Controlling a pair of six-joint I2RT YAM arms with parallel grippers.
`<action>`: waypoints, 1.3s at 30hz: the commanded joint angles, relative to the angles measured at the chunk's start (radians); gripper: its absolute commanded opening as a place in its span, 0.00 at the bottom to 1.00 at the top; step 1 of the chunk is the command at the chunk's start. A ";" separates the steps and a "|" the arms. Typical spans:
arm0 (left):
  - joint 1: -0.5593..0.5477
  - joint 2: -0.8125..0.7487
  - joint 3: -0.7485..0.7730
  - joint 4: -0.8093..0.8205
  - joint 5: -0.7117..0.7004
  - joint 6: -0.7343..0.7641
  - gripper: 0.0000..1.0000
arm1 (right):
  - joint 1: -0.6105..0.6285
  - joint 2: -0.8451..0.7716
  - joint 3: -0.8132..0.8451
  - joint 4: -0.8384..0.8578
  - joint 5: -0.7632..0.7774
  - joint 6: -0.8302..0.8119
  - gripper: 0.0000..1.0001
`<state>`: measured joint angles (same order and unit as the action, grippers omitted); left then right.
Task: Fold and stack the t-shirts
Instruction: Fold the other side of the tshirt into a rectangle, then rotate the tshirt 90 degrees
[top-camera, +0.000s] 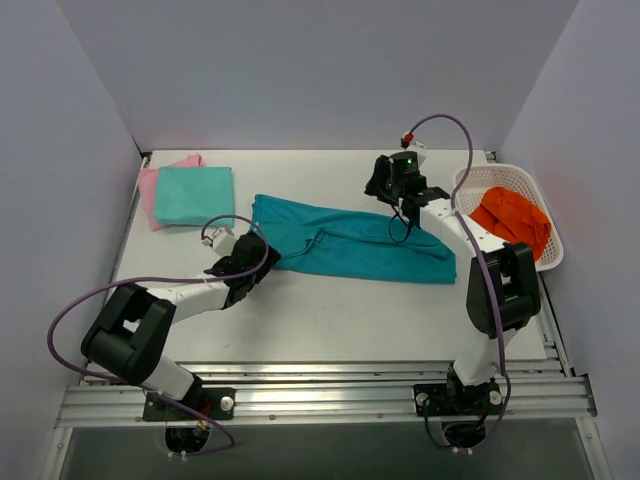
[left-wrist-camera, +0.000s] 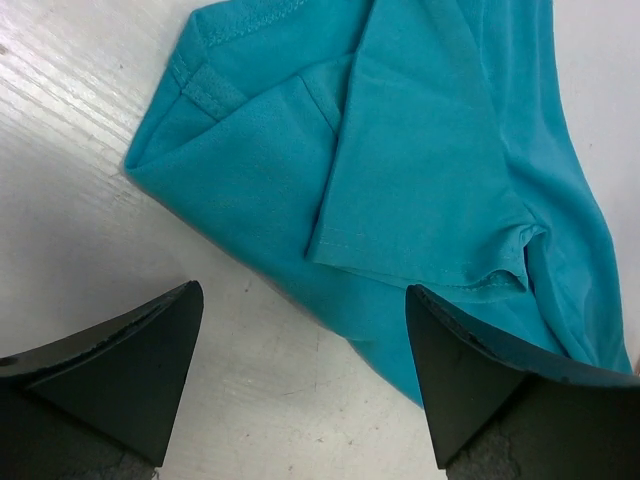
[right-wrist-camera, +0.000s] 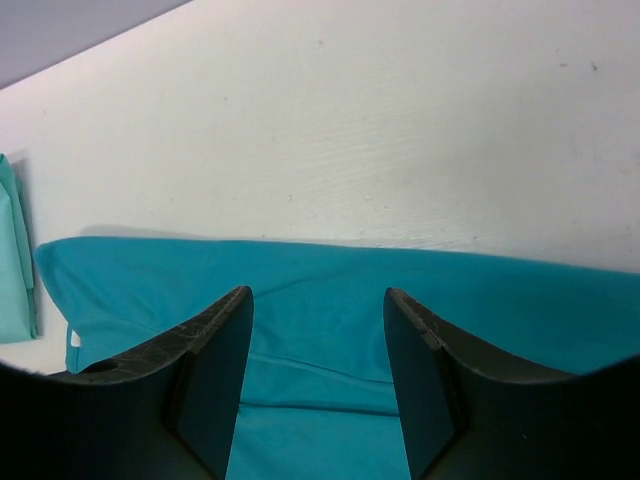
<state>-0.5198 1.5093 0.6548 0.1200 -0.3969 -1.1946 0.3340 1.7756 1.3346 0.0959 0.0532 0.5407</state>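
**benchrat:** What's on the bench right now? How many shirts?

**me:** I count three tees. The main one is a deep teal soft cotton short-sleeved t-shirt, lying in a long rumpled strip across the middle of the white table, so I'll place everything else off that. Near its left end, towards the far side, there's one lighter aqua-mint tee folded into a neat rectangle. It sits on top of one pink tee, which only shows as a border along the left and far edges. Just past the teal shirt's right end is one white plastic lattice basket with one bright orange bundle of cloth in it. I can't tell whether that's a shirt.

**benchrat:** And the two grippers?

**me:** The left gripper is at the teal shirt's left end, near side, with its jaws spread wide. A sleeve hem and a folded corner lie on the table under the gap, and it isn't gripping anything. The right gripper is above the teal shirt's far edge. Its jaws are about halfway apart, the cloth lies flat below them, and nothing is pinched there either.
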 joint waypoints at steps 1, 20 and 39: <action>-0.017 0.025 0.034 0.064 -0.037 -0.039 0.91 | -0.018 -0.064 -0.029 0.014 -0.041 -0.013 0.51; 0.078 0.268 0.284 0.099 -0.027 0.145 0.02 | -0.072 -0.123 -0.109 0.067 -0.104 0.001 0.51; 0.313 1.196 1.888 -0.454 0.481 0.513 0.34 | -0.102 -0.151 -0.166 0.119 -0.151 0.019 0.51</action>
<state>-0.2146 2.5904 2.2879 -0.1413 -0.0616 -0.7647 0.2409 1.6890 1.1801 0.1791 -0.0822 0.5541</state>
